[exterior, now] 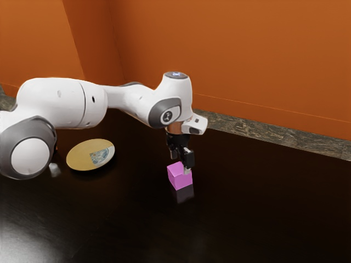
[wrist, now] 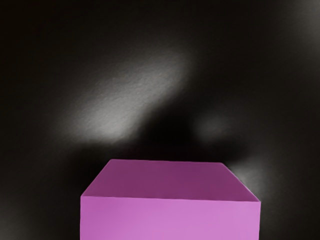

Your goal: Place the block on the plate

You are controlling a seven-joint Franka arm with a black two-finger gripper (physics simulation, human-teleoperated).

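Note:
The black gripper (exterior: 181, 163) points down at the pink block (exterior: 179, 176), its two fingers set wider apart than the block. One finger stands in front of the block's near side, and the other is at its far side, with its tip partly above the top. In the wrist view the block (wrist: 170, 217) is large at the lower edge, just under the hand. A round yellowish plate (exterior: 80, 155) with a blue-grey patch lies apart from the block, toward the exterior view's left, with nothing on it.
The dark, glossy table (exterior: 247, 208) reflects the block just below it. The arm's base end is close beside the plate at the exterior view's left. Behind the table rise an orange wall (exterior: 263, 71) and a strip of stone-like floor (exterior: 236, 126).

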